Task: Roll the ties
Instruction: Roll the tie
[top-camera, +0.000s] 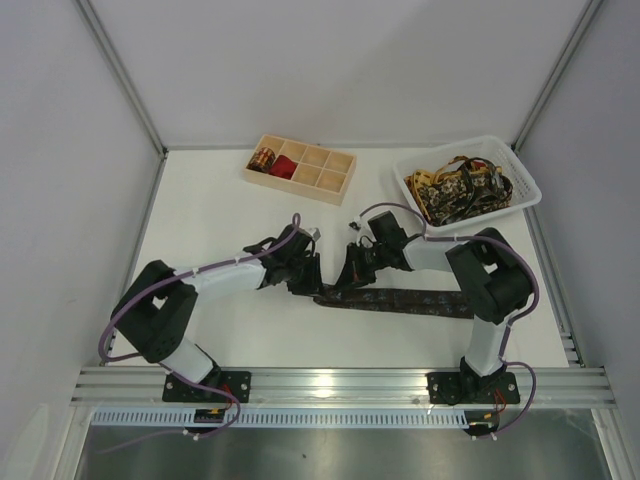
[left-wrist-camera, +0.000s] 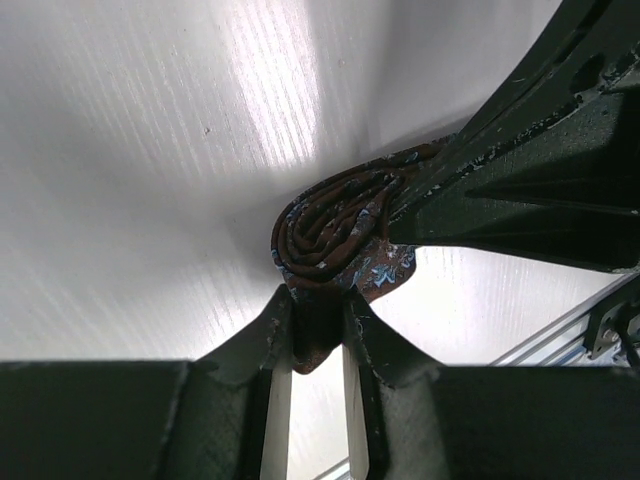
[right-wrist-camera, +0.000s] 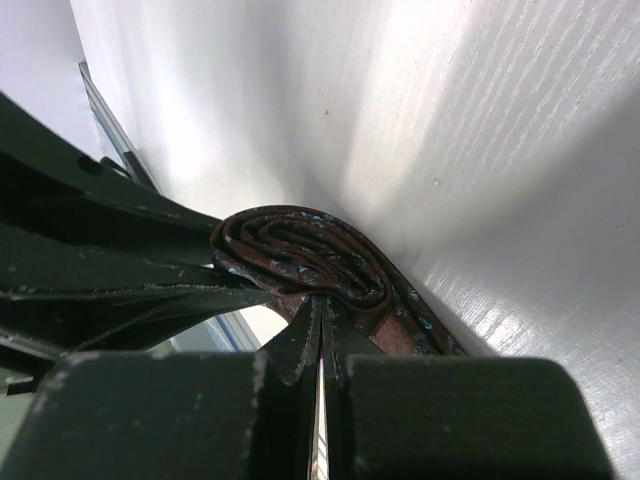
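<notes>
Rolling the dark brown patterned necktie (top-camera: 400, 300)
My left pincer (left-wrist-camera: 315, 305) grasps its coil (left-wrist-camera: 330, 225), right pincer (right-wrist-camera: 320, 305) clenched; next, another turn

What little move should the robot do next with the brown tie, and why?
Probably roll the coil one more turn along the flat part. The left gripper and right gripper both have their jaws closed on it, but most of the brown tie lies flat on the table.
</notes>
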